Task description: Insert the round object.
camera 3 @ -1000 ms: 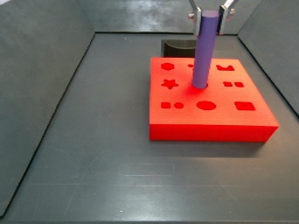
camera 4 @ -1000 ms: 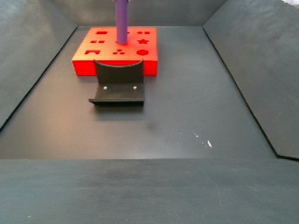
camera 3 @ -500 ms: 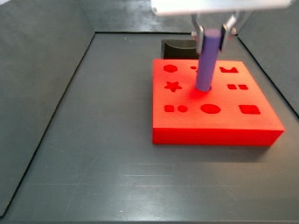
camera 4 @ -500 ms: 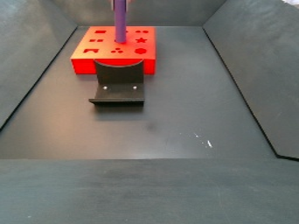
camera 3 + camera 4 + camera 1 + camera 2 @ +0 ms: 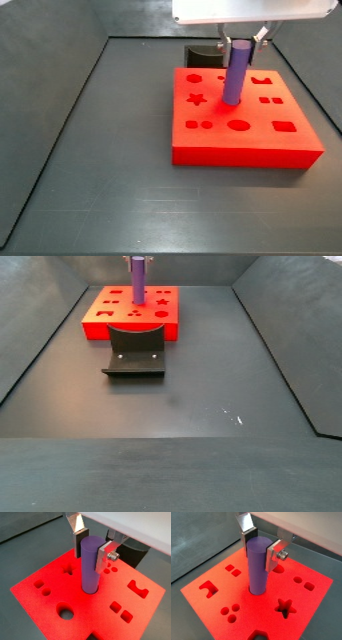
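Lower now: your gripper (image 5: 93, 548) has come down toward the red block (image 5: 247, 128) since a second ago, and the round object (image 5: 256, 567) has sunk with it. You hold the peg upright, jaws closed on its top (silver plates flanking it), its foot in the block's middle hole. Axis vertical; keep pushing straight down.

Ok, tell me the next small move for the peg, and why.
Probably press straight down: the tool grips the purple peg upright near its top, its lower end already in a hole of the red block, most of it still above.
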